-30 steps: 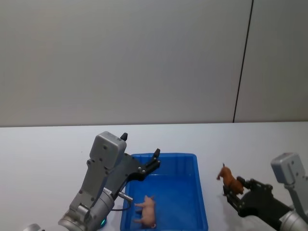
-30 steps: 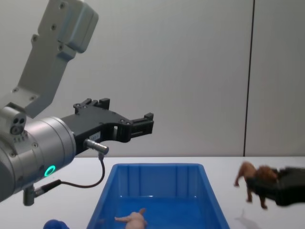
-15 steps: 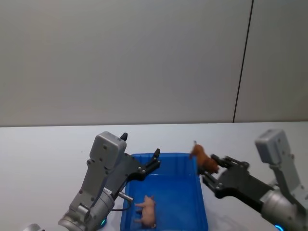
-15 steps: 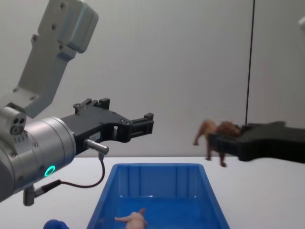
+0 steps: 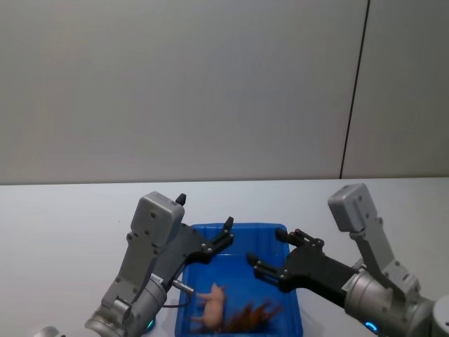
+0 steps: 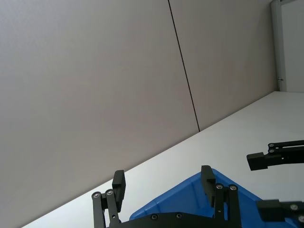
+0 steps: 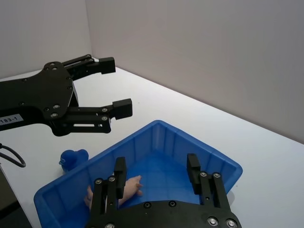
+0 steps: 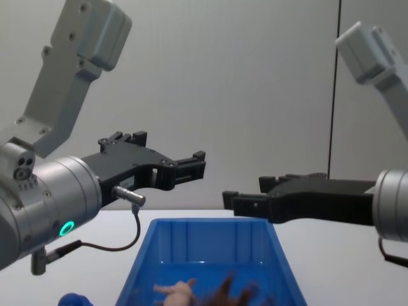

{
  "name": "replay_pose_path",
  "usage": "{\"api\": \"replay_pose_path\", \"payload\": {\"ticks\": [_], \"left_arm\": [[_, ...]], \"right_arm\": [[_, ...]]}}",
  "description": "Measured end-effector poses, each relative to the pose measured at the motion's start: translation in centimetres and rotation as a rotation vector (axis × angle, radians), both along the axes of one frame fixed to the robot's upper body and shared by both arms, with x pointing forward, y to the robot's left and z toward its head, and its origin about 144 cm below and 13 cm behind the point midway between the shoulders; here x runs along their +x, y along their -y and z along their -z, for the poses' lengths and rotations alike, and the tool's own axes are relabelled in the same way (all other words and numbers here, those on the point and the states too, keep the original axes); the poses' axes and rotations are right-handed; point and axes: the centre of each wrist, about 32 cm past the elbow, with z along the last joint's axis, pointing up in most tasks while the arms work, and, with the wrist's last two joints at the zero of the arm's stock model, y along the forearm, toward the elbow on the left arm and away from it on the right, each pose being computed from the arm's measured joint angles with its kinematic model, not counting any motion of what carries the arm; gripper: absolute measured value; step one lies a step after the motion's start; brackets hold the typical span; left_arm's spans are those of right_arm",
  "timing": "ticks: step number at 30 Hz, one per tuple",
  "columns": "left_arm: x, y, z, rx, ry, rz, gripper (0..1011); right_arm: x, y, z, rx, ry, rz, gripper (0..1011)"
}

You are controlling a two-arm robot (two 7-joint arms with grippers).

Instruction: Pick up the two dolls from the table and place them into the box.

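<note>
The blue box (image 5: 289, 267) sits on the white table between my arms. Inside it lies the pale pink doll (image 5: 214, 307), and beside it the brown lion doll (image 5: 252, 314), blurred, on the floor of the box. My right gripper (image 5: 266, 249) hangs open over the box's right half with nothing between its fingers. Above the left rim my left gripper (image 5: 205, 212) is also open and empty. The chest view has both dolls, pink (image 8: 175, 292) and lion (image 8: 233, 292), low in the box (image 8: 210, 233). The pink doll (image 7: 130, 183) lies beneath my left gripper.
A small blue object (image 7: 73, 159) stands on the table just outside the box's left side, also low in the chest view (image 8: 73, 299). A grey wall with a dark vertical seam (image 5: 354, 91) rises behind the table.
My right gripper carried the lion leftward from the table to over the box and opened; the lion now lies in the box by the pink doll. The left arm has stayed put.
</note>
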Motion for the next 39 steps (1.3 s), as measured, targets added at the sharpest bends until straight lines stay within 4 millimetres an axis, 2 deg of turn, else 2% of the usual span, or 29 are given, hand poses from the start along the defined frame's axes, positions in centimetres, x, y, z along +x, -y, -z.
{"api": "replay_pose_path", "payload": {"ticks": [8, 11, 24, 39], "left_arm": [[0.0, 0.0, 0.0, 0.0, 0.0, 0.0, 1001], [0.0, 0.0, 0.0, 0.0, 0.0, 0.0, 1001], [0.0, 0.0, 0.0, 0.0, 0.0, 0.0, 1001], [-0.6, -0.7, 0.2, 0.032, -0.01, -0.032, 1001]], "right_arm": [[0.2, 0.3, 0.2, -0.016, 0.022, 0.006, 966], [0.1, 0.8, 0.3, -0.021, 0.033, 0.02, 1001], [-1.6, 5.4, 0.9, -0.036, 0.071, 0.111, 1001], [-2.6, 7.6, 1.1, -0.044, 0.08, 0.147, 1001]]}}
